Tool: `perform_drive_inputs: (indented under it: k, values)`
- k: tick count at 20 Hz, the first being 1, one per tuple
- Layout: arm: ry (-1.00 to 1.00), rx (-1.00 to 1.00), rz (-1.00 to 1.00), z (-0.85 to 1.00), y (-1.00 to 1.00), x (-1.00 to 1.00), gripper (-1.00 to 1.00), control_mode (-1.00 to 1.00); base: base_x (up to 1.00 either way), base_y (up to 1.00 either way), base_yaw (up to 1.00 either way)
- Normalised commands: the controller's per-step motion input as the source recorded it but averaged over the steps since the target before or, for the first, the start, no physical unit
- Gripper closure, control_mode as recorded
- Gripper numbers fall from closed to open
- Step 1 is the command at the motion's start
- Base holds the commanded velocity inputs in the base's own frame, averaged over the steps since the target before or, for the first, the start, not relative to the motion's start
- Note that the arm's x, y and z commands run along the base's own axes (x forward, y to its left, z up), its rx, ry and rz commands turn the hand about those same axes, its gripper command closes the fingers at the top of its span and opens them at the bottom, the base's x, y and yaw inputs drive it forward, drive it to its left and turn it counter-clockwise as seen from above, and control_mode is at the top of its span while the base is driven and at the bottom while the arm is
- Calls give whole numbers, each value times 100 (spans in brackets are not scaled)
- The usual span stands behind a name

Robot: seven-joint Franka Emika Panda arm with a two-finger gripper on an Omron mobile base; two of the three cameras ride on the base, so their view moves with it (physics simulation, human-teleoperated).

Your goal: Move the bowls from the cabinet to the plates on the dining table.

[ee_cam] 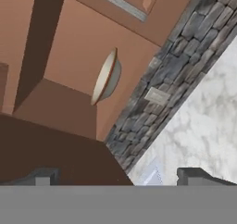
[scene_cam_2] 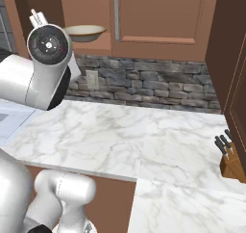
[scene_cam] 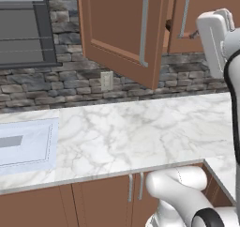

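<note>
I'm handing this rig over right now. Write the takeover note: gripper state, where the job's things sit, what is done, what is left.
Gripper: open, holding nothing, raised toward the open cabinet.
Bowls: a cream bowl with a tan rim sits on the cabinet's bottom shelf, behind the open door; the hand view shows it ahead of the fingertips, not yet touched. No second bowl can be made out from here.
Below lies the marble counter, with a knife block at its right end.
Done: the cabinet door is open.
Left: grasp the cream bowl, carry it to a plate on the dining table, then do the same with the other bowl.
</note>
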Motion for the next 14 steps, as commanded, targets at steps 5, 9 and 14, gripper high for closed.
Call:
perform_drive_inputs:
  k: [5, 9, 14]
  values:
    - [9, 10, 24, 2, 46, 18, -100, -100, 0, 0, 0]
    - [5, 2, 16, -1, 51, 25, -100, -100, 0, 0, 0]
    - [0, 0, 11, -5, 39, 25, -100, -100, 0, 0, 0]
